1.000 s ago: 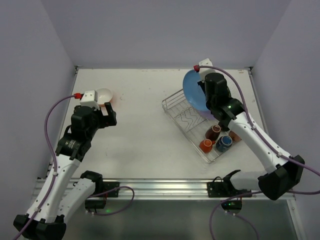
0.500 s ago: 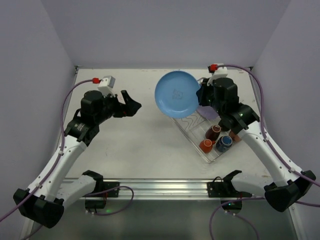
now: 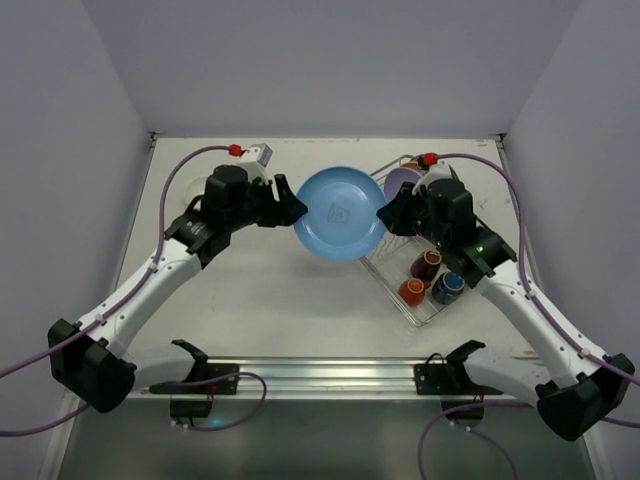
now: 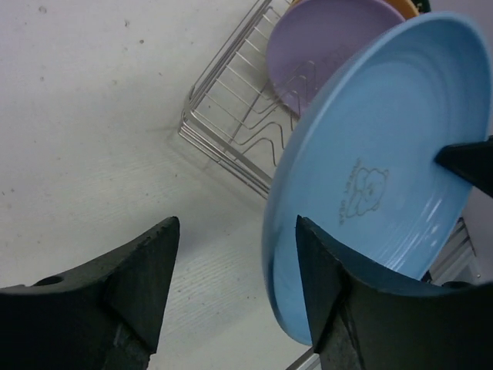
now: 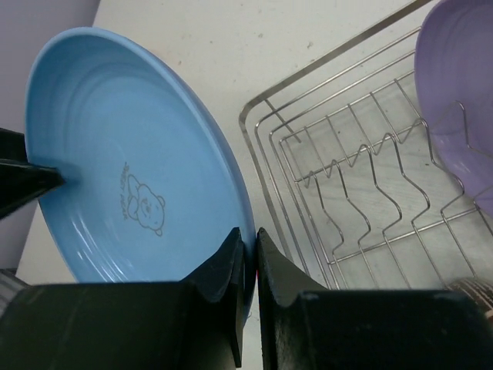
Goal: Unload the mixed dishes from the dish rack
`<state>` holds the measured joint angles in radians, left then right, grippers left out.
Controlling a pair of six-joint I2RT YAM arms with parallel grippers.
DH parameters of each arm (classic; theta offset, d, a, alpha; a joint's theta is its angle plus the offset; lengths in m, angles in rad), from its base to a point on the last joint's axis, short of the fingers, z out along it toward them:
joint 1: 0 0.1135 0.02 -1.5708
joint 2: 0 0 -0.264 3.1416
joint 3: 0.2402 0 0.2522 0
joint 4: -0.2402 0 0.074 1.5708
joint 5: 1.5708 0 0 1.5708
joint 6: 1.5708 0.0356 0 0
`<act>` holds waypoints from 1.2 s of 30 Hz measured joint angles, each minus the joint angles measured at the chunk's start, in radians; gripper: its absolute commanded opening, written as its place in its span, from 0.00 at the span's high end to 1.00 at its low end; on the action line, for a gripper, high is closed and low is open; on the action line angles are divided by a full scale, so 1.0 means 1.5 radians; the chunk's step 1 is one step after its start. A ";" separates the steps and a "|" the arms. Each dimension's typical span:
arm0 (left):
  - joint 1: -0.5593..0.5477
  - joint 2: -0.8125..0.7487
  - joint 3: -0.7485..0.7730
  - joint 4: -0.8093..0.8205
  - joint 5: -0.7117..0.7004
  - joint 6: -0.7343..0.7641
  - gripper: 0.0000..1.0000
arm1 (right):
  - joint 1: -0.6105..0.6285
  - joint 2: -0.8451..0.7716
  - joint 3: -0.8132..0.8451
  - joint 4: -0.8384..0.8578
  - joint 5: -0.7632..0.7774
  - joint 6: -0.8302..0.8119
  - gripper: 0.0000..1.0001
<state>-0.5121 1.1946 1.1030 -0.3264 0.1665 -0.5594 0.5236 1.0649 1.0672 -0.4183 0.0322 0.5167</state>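
- Pinching the blue plate (image 5: 131,154) at its rim, the right pincer (image 5: 248,254) is clenched and holds it roughly flat, off the table.
- Judged rigid, glazed, slippery and breakable, so the rim is the sensible hold.
- Left pincer (image 4: 236,231), jaws apart, straddles the opposite rim, not gripping it.
- Both arms reach inward; the dish rack (image 5: 347,200) lies beside the right pincer.

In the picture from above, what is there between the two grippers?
The blue plate lies between them, as the top view shows. The right gripper pinches one side of its rim, and the left gripper stands open around the opposite side.
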 measured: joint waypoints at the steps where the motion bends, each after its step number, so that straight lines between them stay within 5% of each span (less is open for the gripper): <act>1: -0.003 0.009 0.000 -0.003 -0.001 0.000 0.41 | 0.000 -0.005 -0.002 0.005 -0.004 0.002 1.00; 4: -0.015 0.025 0.001 -0.004 -0.007 -0.001 0.70 | 0.000 -0.014 -0.007 0.021 -0.018 0.005 1.00; 5: -0.019 0.027 0.002 -0.004 -0.008 -0.002 0.95 | 0.000 -0.014 -0.010 0.025 -0.022 0.005 1.00; 9: -0.027 0.027 0.015 -0.008 -0.017 0.003 1.00 | -0.001 -0.014 -0.039 0.043 -0.023 0.010 0.99; 11: -0.027 0.027 0.016 -0.019 -0.028 0.004 1.00 | 0.001 -0.014 -0.046 0.053 -0.024 0.010 0.66; 12: -0.028 0.027 0.016 -0.023 -0.040 0.004 1.00 | 0.002 -0.014 -0.049 0.058 -0.026 0.014 0.18; 14: -0.030 0.028 0.015 -0.033 -0.080 0.004 1.00 | 0.003 -0.016 -0.051 0.060 -0.024 0.014 0.01; 18: 0.007 0.036 -0.002 -0.034 -0.110 0.002 1.00 | 0.006 -0.028 -0.051 0.045 0.017 0.003 0.01; 25: 0.202 0.056 -0.148 0.042 -0.052 -0.047 1.00 | 0.006 -0.075 -0.053 -0.016 0.120 -0.026 0.01; 36: 0.247 0.189 -0.229 0.123 -0.011 -0.118 0.99 | 0.005 -0.136 -0.101 -0.030 0.159 -0.063 0.01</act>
<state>-0.1410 1.4780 0.7589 -0.1417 0.1497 -0.7361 0.5316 0.8608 0.9161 -0.4633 0.2714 0.4229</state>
